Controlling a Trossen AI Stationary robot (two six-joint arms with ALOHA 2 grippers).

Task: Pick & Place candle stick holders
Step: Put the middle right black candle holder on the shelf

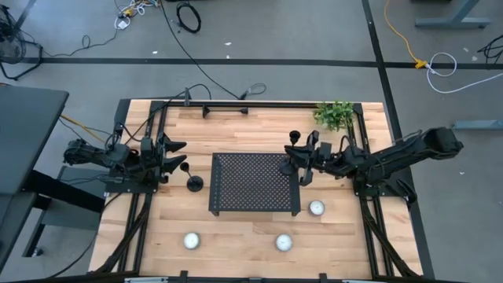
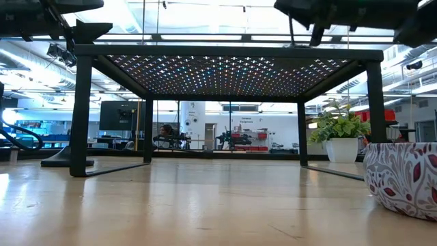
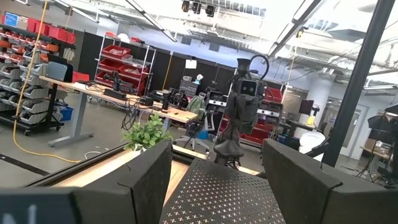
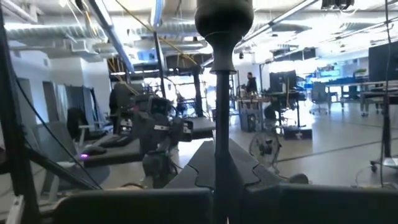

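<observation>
My right gripper (image 1: 299,162) hangs over the right end of the black perforated tray (image 1: 253,182), shut on a black candle stick holder (image 3: 239,106). The holder stands upright, its cup (image 4: 224,18) on top. Another candle stick holder (image 1: 193,183) stands on its round base on the table, just left of the tray. My left gripper (image 1: 177,155) waits at the table's left, a little above that holder. It is open with nothing between its fingers (image 3: 149,180). My right gripper pinches the holder's thin stem (image 4: 222,149) between its two fingers, well below the cup. The fingers come nearly level from the table's right side and lie across the stem. The holder is upright, its round base (image 3: 229,149) over the tray's right end; whether it touches the tray, I cannot tell.
Three small white tea lights (image 1: 317,207) (image 1: 284,242) (image 1: 191,240) lie on the table's near part. A potted plant (image 1: 335,114) stands at the far right corner. A patterned cup (image 2: 403,178) sits close to the low camera. The tray stands on thin legs (image 2: 80,116).
</observation>
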